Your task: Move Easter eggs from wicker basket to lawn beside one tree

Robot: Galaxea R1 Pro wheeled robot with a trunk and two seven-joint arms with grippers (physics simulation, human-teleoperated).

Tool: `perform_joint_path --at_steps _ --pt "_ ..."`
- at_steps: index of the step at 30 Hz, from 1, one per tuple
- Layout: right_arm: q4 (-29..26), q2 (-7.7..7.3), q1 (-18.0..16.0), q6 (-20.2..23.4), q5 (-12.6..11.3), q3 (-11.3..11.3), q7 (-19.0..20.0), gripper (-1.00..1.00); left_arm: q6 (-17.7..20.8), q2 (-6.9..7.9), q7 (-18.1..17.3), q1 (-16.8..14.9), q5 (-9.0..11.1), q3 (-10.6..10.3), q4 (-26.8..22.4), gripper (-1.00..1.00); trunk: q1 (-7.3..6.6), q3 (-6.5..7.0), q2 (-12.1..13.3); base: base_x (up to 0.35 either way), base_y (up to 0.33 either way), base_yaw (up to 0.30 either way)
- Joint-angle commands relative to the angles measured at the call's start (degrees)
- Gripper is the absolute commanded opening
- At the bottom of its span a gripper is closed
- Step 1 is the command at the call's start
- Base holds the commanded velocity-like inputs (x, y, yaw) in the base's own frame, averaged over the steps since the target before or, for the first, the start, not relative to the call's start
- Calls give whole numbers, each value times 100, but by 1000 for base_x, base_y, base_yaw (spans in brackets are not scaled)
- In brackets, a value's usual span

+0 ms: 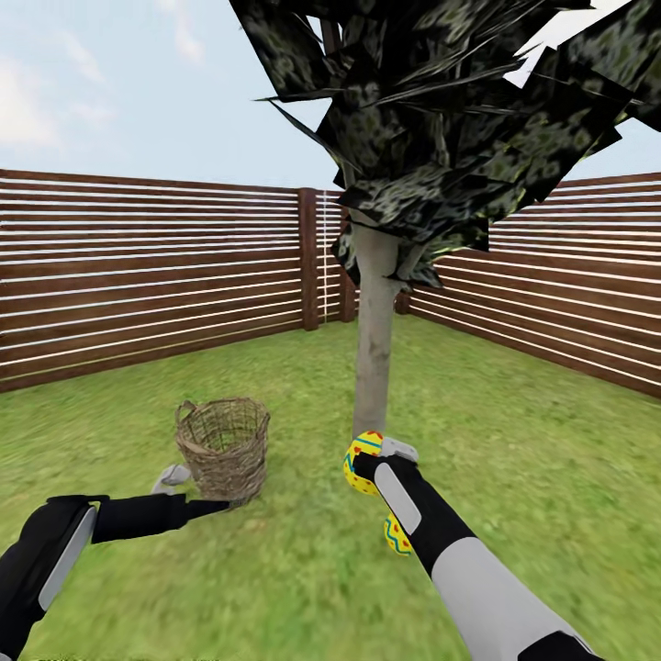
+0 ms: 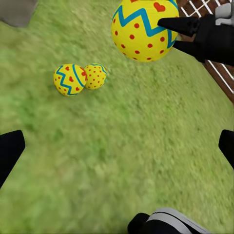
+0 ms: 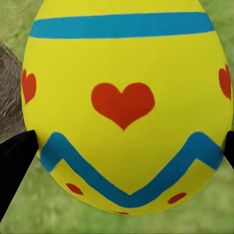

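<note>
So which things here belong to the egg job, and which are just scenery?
Job:
- egg held in right gripper
- two eggs on the lawn
- wicker basket
- tree
- lawn

Scenery:
- wooden fence
- sky

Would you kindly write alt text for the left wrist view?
The right end effector holds a yellow Easter egg with blue zigzags and red dots above the lawn. Two more eggs lie touching on the grass.

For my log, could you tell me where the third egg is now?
In the head view, the third egg is in the right gripper, above the lawn at the foot of the tree.
</note>
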Motion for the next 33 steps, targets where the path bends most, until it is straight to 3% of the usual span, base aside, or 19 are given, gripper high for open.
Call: perform_joint_path --at_steps 1,33 --pt "-9 -9 -4 9 -50 19 -49 -100 34 -1 -13 -4 8 3 0 100 21 -24 -43 0 0 36" --pt "-18 25 -4 -15 -41 24 -48 -100 41 -5 28 -4 5 5 9 100 724 -598 -1326 0 0 14"
